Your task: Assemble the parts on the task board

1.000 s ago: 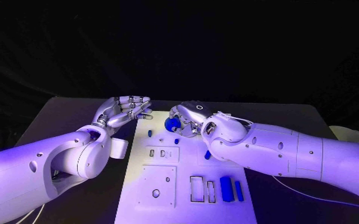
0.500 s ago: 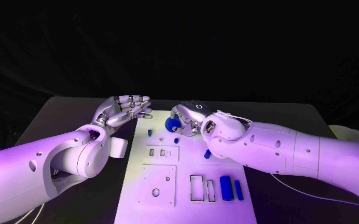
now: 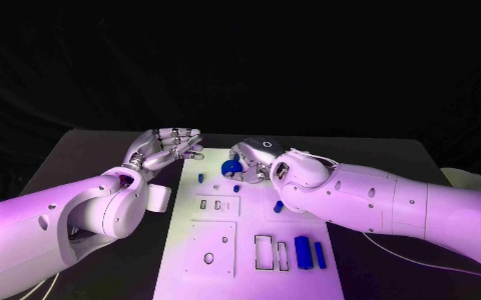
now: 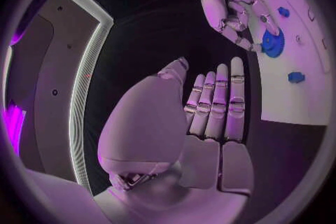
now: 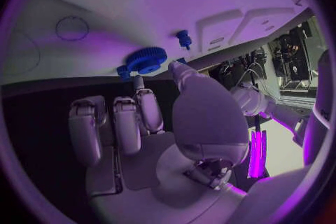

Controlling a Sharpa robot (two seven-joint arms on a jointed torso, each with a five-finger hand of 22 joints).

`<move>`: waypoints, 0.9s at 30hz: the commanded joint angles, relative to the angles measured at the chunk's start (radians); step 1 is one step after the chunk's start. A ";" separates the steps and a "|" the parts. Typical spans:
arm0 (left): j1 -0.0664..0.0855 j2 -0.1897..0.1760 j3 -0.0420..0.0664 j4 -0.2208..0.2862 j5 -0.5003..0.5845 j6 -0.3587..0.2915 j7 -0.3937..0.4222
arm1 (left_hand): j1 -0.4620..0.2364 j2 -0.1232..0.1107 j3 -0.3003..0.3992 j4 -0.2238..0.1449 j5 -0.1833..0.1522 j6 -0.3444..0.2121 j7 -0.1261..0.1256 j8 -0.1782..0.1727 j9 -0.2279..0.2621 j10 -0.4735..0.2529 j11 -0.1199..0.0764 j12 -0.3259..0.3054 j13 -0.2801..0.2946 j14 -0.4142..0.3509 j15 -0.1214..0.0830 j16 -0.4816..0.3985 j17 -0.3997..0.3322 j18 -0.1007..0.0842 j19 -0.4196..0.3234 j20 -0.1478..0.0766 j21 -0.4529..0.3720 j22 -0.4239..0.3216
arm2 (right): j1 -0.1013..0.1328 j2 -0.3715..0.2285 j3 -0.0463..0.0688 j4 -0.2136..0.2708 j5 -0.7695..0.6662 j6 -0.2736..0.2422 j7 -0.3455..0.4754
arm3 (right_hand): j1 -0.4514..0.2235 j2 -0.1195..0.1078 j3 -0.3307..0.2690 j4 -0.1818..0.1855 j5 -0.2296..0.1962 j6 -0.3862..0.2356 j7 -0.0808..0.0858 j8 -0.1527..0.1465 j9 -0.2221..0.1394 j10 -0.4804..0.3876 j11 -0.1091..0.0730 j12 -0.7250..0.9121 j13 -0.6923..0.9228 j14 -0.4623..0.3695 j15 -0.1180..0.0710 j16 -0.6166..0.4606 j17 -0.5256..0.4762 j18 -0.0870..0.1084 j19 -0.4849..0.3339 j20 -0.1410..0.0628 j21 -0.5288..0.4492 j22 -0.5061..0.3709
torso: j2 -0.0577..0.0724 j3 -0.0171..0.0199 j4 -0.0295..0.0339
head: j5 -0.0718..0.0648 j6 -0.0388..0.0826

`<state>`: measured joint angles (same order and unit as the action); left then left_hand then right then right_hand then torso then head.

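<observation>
At board's [image 3: 251,258] 12 o'clock end, right hand [image 3: 253,159] pinching blue gear [image 3: 231,167], seemingly seating it. Left hand [image 3: 165,146] hovering at 10 o'clock off board, fingers apart, holding nothing, likely waiting.

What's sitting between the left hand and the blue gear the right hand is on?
Nothing: in the left wrist view, just black table and the task board edge separate the left hand from the blue gear at the right hand.

No legible text, label, brand, number or sign on any surface in these views.
</observation>
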<state>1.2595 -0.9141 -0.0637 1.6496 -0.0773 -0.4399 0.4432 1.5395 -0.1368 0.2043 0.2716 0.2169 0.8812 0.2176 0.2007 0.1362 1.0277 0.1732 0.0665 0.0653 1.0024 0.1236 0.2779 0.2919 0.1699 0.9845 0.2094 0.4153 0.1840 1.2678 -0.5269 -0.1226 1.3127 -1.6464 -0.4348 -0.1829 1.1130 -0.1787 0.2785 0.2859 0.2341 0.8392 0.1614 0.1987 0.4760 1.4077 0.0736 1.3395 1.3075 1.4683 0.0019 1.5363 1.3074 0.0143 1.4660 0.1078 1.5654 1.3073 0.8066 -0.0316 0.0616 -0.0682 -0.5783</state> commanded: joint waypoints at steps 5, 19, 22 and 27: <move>0.001 0.000 0.001 0.003 -0.003 0.012 0.004 | 0.009 -0.003 0.007 -0.001 -0.004 -0.007 0.003 -0.005 -0.001 -0.009 0.000 -0.004 -0.001 -0.009 -0.001 -0.007 0.002 0.009 -0.007 0.001 0.004 0.001 | 0.000 -0.002 -0.001 -0.003 0.017 0.076 0.010 | -0.015 0.017 -0.003 0.005 0.025 0.019 -0.003 -0.001 0.000 0.008 0.003 0.009 0.066 0.082 0.004 0.005 0.167 -0.014 0.103 0.006 0.004 0.262 | 0.000 0.0000 0.0000 | -0.001 0.001; 0.001 -0.004 0.001 0.000 -0.003 0.010 0.003 | 0.010 -0.002 0.008 -0.002 -0.004 -0.008 0.004 -0.006 -0.001 -0.010 0.000 -0.004 -0.001 -0.009 -0.001 -0.007 0.002 0.009 -0.007 0.001 0.005 0.002 | 0.002 -0.073 0.000 0.063 0.048 -0.081 0.039 | 0.008 0.024 0.031 -0.005 0.075 0.037 -0.009 -0.004 -0.004 0.028 -0.004 0.036 0.089 0.084 -0.002 0.007 0.173 -0.014 0.105 0.000 0.005 0.263 | -0.003 0.0015 -0.0067 | -0.006 0.010; 0.001 -0.006 0.001 -0.002 -0.003 0.009 0.003 | 0.010 -0.002 0.008 -0.002 -0.004 -0.008 0.004 -0.006 -0.001 -0.010 0.000 -0.004 -0.001 -0.009 -0.001 -0.007 0.002 0.009 -0.007 0.001 0.005 0.002 | 0.008 -0.114 0.003 0.101 0.066 -0.107 0.053 | 0.014 0.020 0.034 -0.006 0.073 0.038 -0.009 -0.006 -0.005 0.026 -0.004 0.035 0.088 0.084 -0.002 0.007 0.173 -0.014 0.105 0.000 0.005 0.263 | -0.006 0.0030 -0.0104 | -0.007 0.012; 0.001 -0.007 0.001 -0.005 -0.003 0.009 0.003 | 0.010 -0.002 0.008 -0.002 -0.004 -0.008 0.004 -0.006 -0.001 -0.010 0.000 -0.004 -0.001 -0.009 -0.001 -0.007 0.002 0.009 -0.007 0.001 0.005 0.002 | 0.026 -0.197 0.005 0.159 0.123 -0.118 0.092 | 0.042 0.009 0.049 -0.014 0.067 0.045 -0.010 -0.008 -0.007 0.027 -0.005 0.036 0.090 0.082 -0.003 0.005 0.165 -0.014 0.105 -0.001 0.005 0.263 | -0.013 0.0059 -0.0190 | -0.005 0.014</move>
<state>1.2595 -0.9221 -0.0638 1.6437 -0.0773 -0.4406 0.4407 1.5395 -0.1369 0.2072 0.2688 0.2169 0.8776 0.2212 0.2007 0.1363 1.0272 0.1732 0.0665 0.0653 1.0024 0.1236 0.2740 0.2928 0.1699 0.9845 0.2094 0.4152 0.1839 1.2929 -0.7179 -0.1176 1.4653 -1.5743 -0.5119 -0.1366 1.1475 -0.1701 0.3235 0.2718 0.3050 0.8786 0.1508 0.1958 0.4702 1.4294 0.0697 1.3713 1.3073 1.4684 0.0018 1.5400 1.3074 0.0143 1.4660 0.1077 1.5653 1.3079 0.7982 -0.0273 0.0485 -0.0732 -0.5658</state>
